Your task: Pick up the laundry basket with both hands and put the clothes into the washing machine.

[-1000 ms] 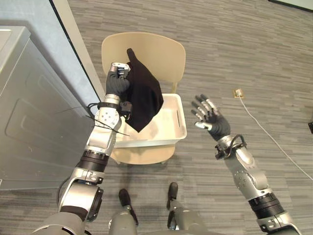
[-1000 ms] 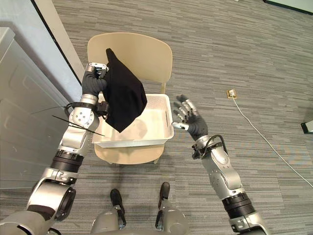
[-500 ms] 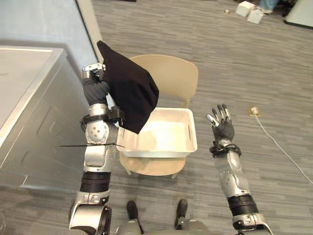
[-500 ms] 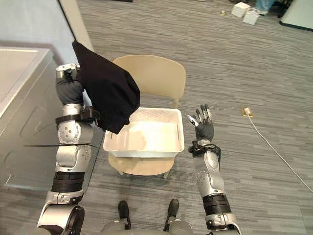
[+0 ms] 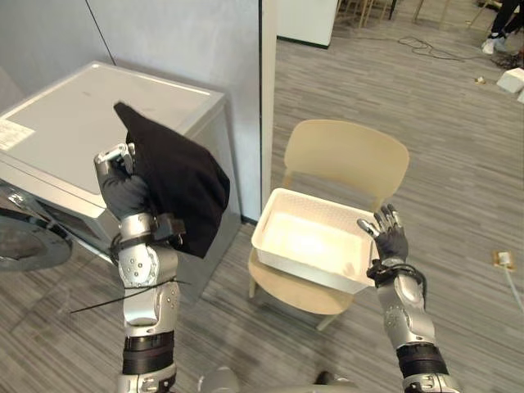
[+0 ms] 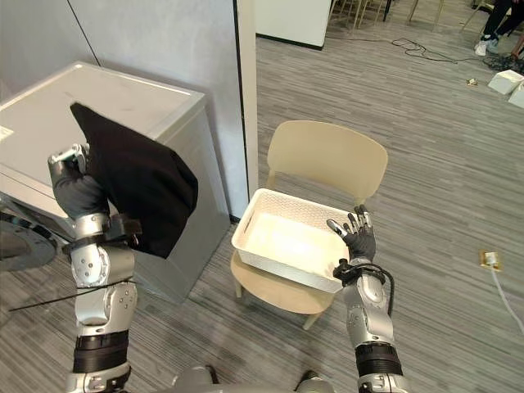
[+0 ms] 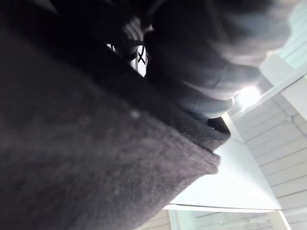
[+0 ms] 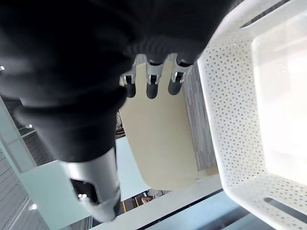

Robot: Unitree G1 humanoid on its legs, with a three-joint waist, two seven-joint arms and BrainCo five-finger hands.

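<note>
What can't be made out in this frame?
Washing machine door: cut by the eye views' left edge, so how far it stands open is unclear.
Black garment: bunched in the left hand, so its type is unclear; pressed close, it blurs the left wrist view.
Person: cut off at the top right corner.

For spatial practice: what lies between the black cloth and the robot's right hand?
The white laundry basket on the beige chair lies between the black cloth and the right hand, in both eye views.
</note>
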